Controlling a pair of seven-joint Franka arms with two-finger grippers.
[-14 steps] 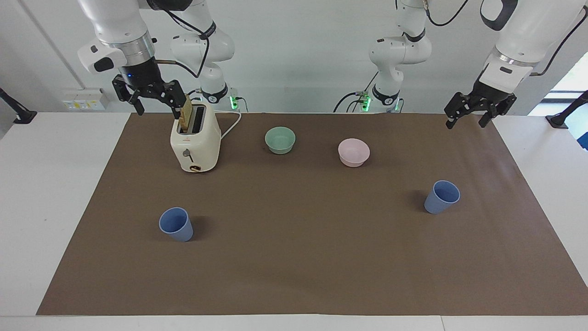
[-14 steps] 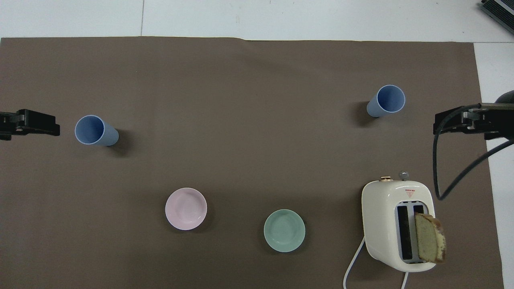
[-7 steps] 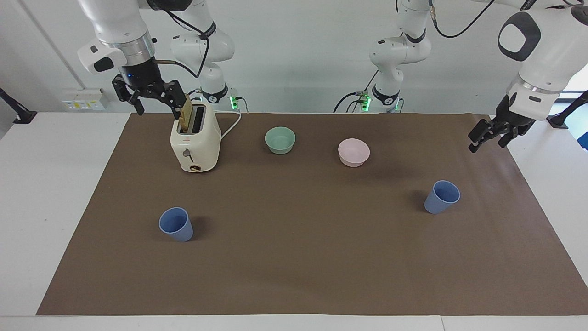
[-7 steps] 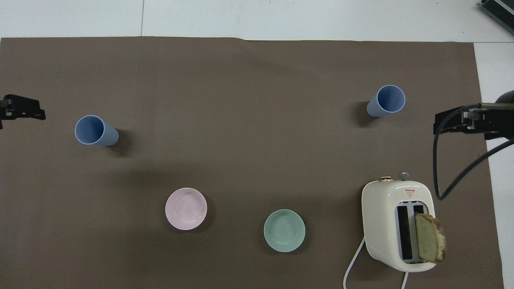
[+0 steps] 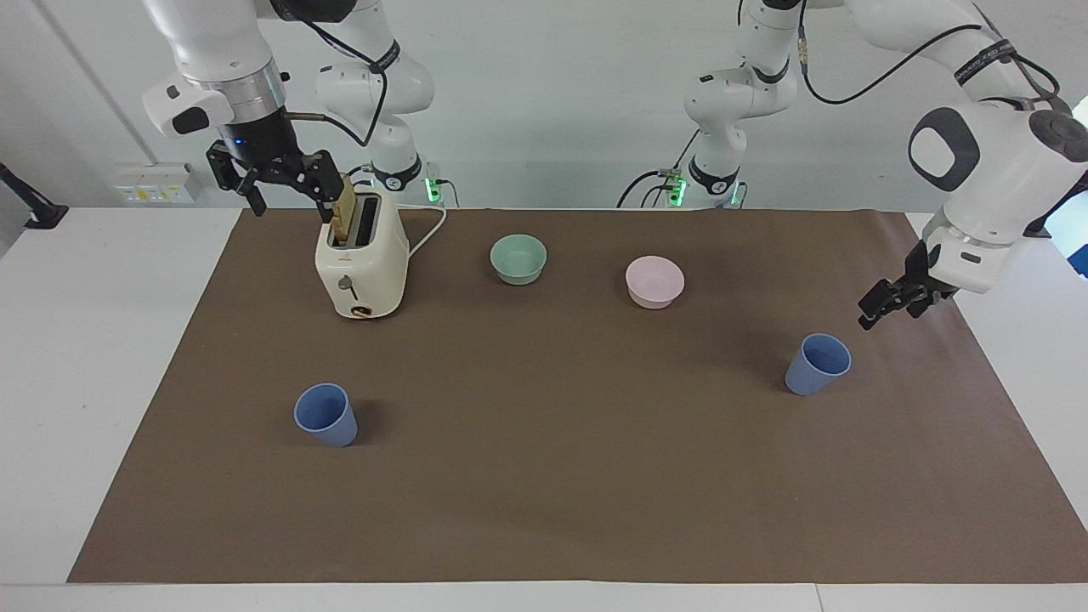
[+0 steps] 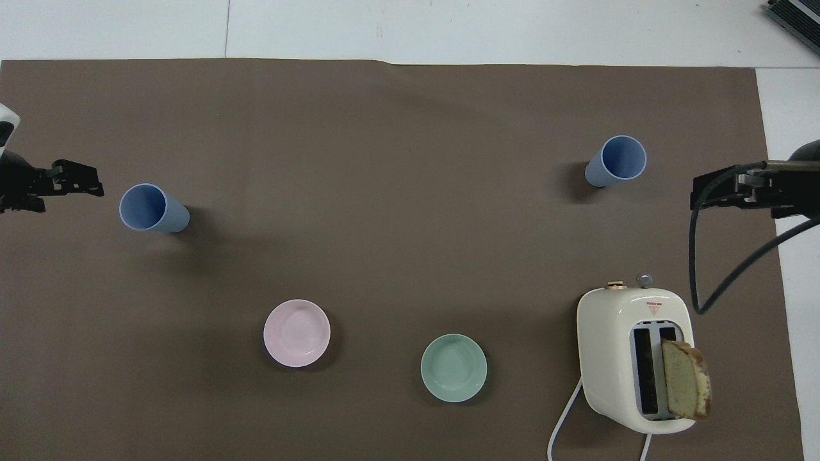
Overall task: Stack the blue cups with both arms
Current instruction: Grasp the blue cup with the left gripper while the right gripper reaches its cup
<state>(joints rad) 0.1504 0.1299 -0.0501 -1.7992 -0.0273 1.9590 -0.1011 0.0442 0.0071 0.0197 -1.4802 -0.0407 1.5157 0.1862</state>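
Two bowls, a pale green one [image 5: 518, 258] and a pale pink one [image 5: 654, 280], stand nearest the robots, beside a toaster [image 5: 361, 259] with bread [image 5: 343, 209]. The right gripper [image 5: 270, 174] hangs over the toaster, jaws spread and released. Farther out, the left gripper [image 5: 884, 304] hovers just beside one blue cup [image 5: 817, 364]; its jaws are released. The other blue cup [image 5: 325, 415] stands upright on the desk [image 5: 544, 510], well apart, toward the right arm's end.

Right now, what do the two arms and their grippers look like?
Both arms are glossy white jointed shells with black joint rings and black cables looped along them. The right arm has a silver wrist band. The right gripper and the left gripper are black, with two fingers each.
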